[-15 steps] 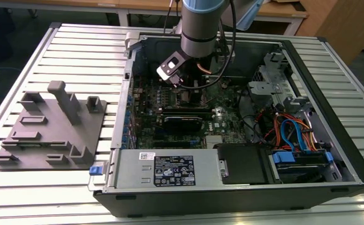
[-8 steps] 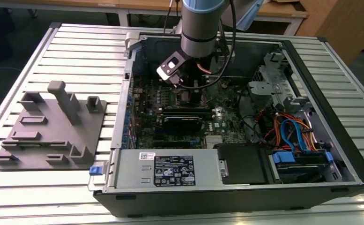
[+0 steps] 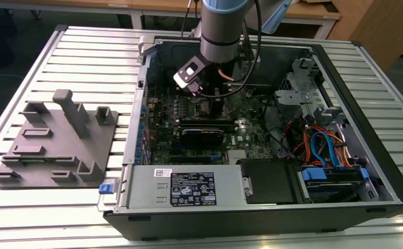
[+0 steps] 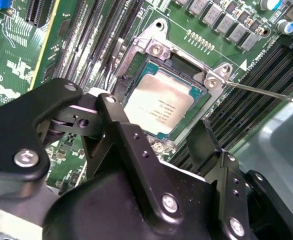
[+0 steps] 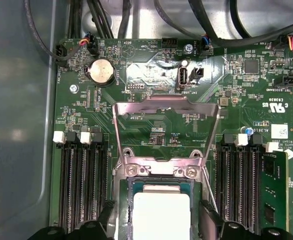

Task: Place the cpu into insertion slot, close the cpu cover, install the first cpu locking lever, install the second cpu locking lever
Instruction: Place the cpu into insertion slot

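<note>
Tool (image 4: 152,120): closest to my second wrist view, black fingers (image 4: 129,145) spread apart, gripping nothing, hovering either side of the chip.
Cpu (image 4: 161,97): lying silver face up inside the insertion slot (image 4: 186,64); it looks seated to me, though I can't confirm it's fully flat.
Cpu cover (image 5: 166,106): swung open, away from the socket, in the first wrist view; not yet closed.
Locking lever (image 4: 266,92): thin rod sticking out free beside the socket's corner.
Risk: if the chip sits slightly askew, I judge closing the frame would crush socket pins. A spread finger could also snag that loose rod or the memory slots (image 5: 81,185) alongside.
</note>
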Controlling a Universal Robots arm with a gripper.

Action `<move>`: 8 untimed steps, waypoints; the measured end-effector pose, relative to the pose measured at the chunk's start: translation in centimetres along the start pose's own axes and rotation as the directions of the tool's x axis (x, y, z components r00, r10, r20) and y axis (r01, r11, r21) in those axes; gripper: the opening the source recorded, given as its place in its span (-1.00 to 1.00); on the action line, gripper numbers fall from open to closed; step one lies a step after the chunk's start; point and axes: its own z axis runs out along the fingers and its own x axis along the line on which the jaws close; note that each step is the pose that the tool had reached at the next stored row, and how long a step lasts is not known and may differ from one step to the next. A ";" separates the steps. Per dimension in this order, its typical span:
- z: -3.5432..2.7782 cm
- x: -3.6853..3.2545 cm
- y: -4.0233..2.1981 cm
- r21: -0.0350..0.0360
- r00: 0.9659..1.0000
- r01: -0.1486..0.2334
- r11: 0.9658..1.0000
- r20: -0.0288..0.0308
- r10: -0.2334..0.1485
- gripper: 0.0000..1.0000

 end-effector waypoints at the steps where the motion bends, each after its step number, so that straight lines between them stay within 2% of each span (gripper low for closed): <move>1: 0.00 0.03 0.00 0.000 1.000 0.000 1.000 0.000 0.000 0.49; 4: 0.06 0.12 0.00 0.000 1.000 0.000 1.000 -0.002 0.000 0.49; 5: 0.07 0.14 0.00 0.000 1.000 0.000 1.000 -0.004 0.000 0.49; 6: 0.11 0.18 -0.01 0.000 1.000 0.000 1.000 -0.008 0.000 0.49; 8: 0.16 0.20 -0.01 0.000 1.000 0.000 1.000 -0.011 0.000 0.49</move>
